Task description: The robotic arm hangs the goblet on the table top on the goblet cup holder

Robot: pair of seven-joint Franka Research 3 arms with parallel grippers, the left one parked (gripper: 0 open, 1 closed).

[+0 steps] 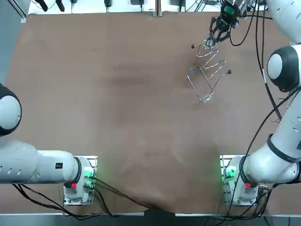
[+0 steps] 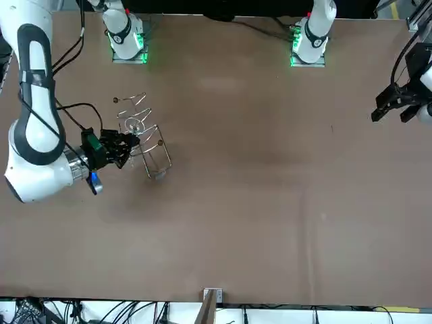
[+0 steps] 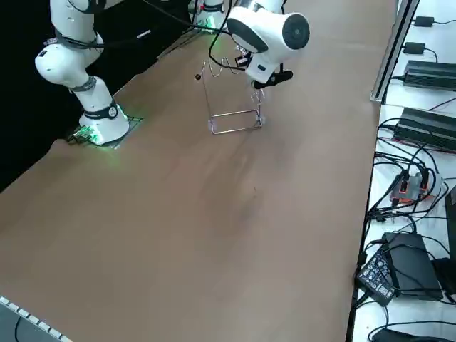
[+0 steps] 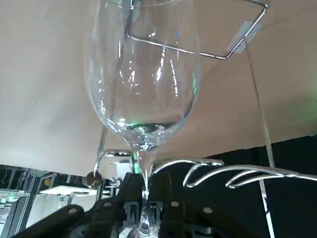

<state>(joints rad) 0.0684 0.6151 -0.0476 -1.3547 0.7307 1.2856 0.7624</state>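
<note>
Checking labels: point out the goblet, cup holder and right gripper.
goblet (image 4: pixel 143 74), right wrist view, on the bowl.
cup holder (image 4: pixel 277 171), right wrist view, on its wavy rail.
right gripper (image 1: pixel 212 38), top view, midway between fingertips, at the goblet's stem.

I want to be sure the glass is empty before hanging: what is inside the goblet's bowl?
Nothing shows inside the goblet; only the holder wire and table show through. The right hand, on the holder's far side, grips the stem and hides the foot.
</note>
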